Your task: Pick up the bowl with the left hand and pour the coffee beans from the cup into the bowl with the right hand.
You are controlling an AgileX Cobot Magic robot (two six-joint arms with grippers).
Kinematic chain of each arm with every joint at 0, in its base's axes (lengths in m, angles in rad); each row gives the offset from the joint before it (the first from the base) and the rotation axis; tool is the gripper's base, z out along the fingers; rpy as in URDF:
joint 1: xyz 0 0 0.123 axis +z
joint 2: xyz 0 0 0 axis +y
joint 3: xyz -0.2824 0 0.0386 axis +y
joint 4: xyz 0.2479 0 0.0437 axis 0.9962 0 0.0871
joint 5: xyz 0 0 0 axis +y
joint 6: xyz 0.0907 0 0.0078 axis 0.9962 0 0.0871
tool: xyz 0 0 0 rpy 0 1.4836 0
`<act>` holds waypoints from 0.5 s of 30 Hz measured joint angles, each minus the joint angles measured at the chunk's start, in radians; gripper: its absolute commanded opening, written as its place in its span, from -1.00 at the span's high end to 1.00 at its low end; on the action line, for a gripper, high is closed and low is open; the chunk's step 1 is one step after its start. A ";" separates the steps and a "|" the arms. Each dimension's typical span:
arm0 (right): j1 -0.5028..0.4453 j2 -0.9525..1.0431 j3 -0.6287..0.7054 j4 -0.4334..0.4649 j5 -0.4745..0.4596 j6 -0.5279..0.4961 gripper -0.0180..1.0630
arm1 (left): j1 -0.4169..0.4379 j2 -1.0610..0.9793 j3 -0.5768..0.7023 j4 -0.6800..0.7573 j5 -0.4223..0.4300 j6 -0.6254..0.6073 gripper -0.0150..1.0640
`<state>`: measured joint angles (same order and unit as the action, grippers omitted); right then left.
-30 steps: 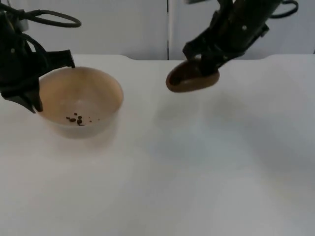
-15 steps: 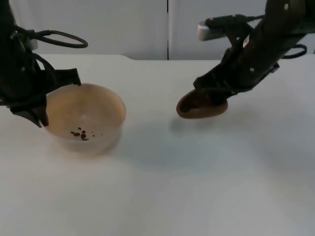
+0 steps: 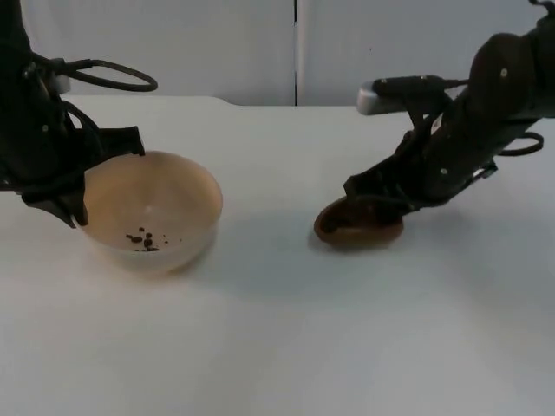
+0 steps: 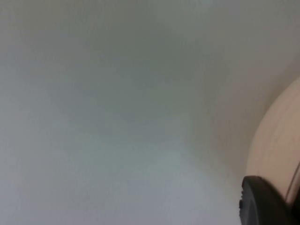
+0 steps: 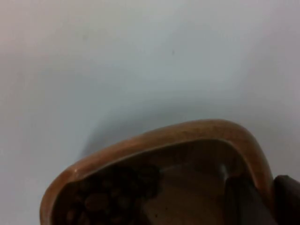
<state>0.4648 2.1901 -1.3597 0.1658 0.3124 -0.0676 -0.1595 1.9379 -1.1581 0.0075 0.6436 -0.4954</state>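
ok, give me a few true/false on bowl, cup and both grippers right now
1. The left gripper grips the bowl at its rim. True.
2. The bowl holds no beans. False: a few beans lie at its bottom.
3. The right gripper holds the cup low, near the table. True.
4. The cup is poured empty. False: the right wrist view shows beans inside it.
5. The cup is over the bowl. False: it is well off to the side, apart from it.
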 measured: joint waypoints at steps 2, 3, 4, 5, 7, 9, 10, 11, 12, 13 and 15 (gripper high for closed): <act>0.000 0.014 0.004 0.000 0.000 0.007 0.97 | 0.000 0.000 0.000 0.000 0.000 0.000 0.98; 0.000 0.014 0.004 0.000 0.000 0.007 0.97 | 0.000 0.000 0.000 0.000 0.000 0.000 0.98; 0.000 0.021 0.005 0.000 0.000 0.010 0.97 | 0.000 0.000 0.000 0.000 0.000 0.000 0.98; 0.000 0.023 0.007 0.002 -0.002 0.011 0.97 | 0.000 0.000 0.000 0.000 0.000 0.000 0.98; 0.000 0.023 0.007 0.002 -0.004 0.014 0.97 | 0.000 0.000 0.000 0.000 0.000 0.000 0.98; 0.000 0.023 0.007 0.002 -0.006 0.015 0.97 | 0.000 0.000 0.000 0.000 0.000 0.000 0.98; 0.000 0.023 0.007 0.002 -0.006 0.015 0.97 | 0.000 0.000 0.000 0.002 0.000 0.002 0.98; 0.000 0.023 0.007 0.002 -0.006 0.015 0.97 | 0.000 0.000 0.000 0.008 0.000 0.009 0.98; 0.000 0.025 0.007 0.002 -0.008 0.015 0.97 | 0.000 0.001 0.000 0.013 -0.001 0.013 0.98; 0.000 0.025 0.007 0.002 -0.008 0.015 0.97 | 0.000 0.006 0.000 0.017 -0.002 0.016 0.98; 0.000 0.025 0.007 0.002 -0.008 0.016 0.97 | 0.000 0.013 0.000 0.019 -0.002 0.018 0.98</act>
<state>0.4648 2.2153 -1.3530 0.1679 0.3049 -0.0515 -0.1595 1.9509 -1.1581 0.0265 0.6413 -0.4775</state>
